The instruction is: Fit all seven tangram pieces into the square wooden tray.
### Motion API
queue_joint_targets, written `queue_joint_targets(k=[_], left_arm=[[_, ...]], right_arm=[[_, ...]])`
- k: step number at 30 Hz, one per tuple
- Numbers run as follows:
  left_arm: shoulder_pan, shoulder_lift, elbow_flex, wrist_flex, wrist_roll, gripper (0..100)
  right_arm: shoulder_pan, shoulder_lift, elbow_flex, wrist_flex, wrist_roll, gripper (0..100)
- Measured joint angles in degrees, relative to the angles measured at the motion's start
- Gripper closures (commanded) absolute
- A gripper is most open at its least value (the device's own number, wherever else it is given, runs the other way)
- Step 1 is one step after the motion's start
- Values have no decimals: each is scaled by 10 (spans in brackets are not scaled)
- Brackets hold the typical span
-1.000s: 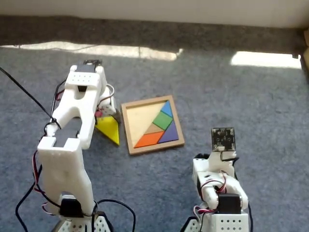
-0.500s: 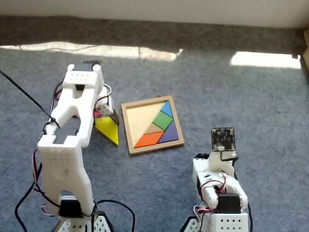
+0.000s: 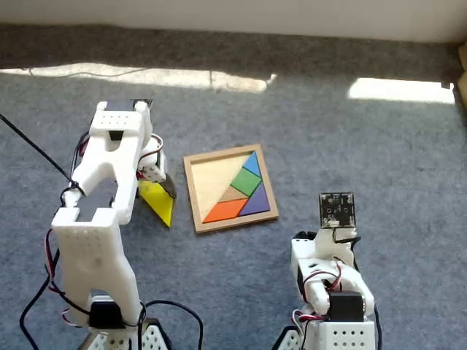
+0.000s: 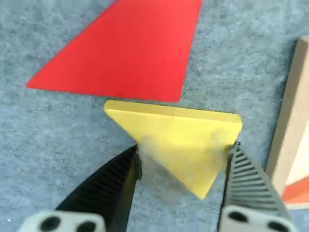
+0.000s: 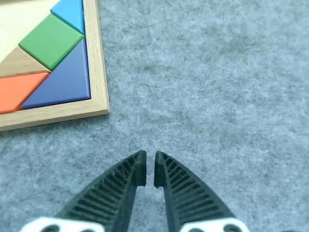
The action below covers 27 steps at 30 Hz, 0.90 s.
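Left pincer (image 4: pixel 185 152): we see it low over the desk (image 3: pixel 365 146), one finger against each of two opposite edges of the yellow triangle, gripping it.
Yellow triangle (image 4: pixel 183 133): it lies flat on the desk between the tray and the desk's left edge. It is just beside the tray's left rim but apart from it, with one pincer finger standing in that gap.
Red triangle (image 4: pixel 135 48): it lies flat on the desk just beyond the yellow triangle's long edge. We cannot tell whether the two touch.
Tray (image 5: pixel 95 58): it sits near the middle of the desk, slightly askew to the desk's edges. Its right part holds five pieces, and its left part is bare wood.
Light blue triangle (image 5: pixel 70 12): in the tray's far right corner.
Green square (image 5: pixel 50 41): touching the light blue triangle, on the side toward the desk's near edge.
Blue triangle (image 5: pixel 65 82): in the tray's near right corner, against the rim.
Orange piece (image 5: pixel 17 92): along the tray's near rim, touching the blue triangle.
Tan piece (image 5: pixel 17 63): between the orange piece and the green square.
Right pincer (image 5: pixel 146 169): its fingers are drawn together with only a sliver between the tips, and it holds nothing. We see it over bare desk near the tray's near right corner, apart from the tray.
Right arm (image 3: pixel 332 284): folded up by the desk's near edge, right of the middle.
Desk: it has a grey, carpet-like cover, with sunlit patches along the far edge.
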<state>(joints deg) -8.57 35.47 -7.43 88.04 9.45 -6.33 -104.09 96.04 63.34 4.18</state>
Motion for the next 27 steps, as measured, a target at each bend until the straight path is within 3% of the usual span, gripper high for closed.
queue_joint_targets(k=[4,10,18,27], left_arm=[[-4,-50,81,-4,-1,723],[-7,-172,215,-87,-18,723],[-9,-187,244,-156,-18,721],[-11,-187,245,-200,111,722]], right_arm=[[0,0,0,1,0,953],[0,0,0,1,0,953],[0,0,0,1,0,953],[0,0,0,1,0,953]])
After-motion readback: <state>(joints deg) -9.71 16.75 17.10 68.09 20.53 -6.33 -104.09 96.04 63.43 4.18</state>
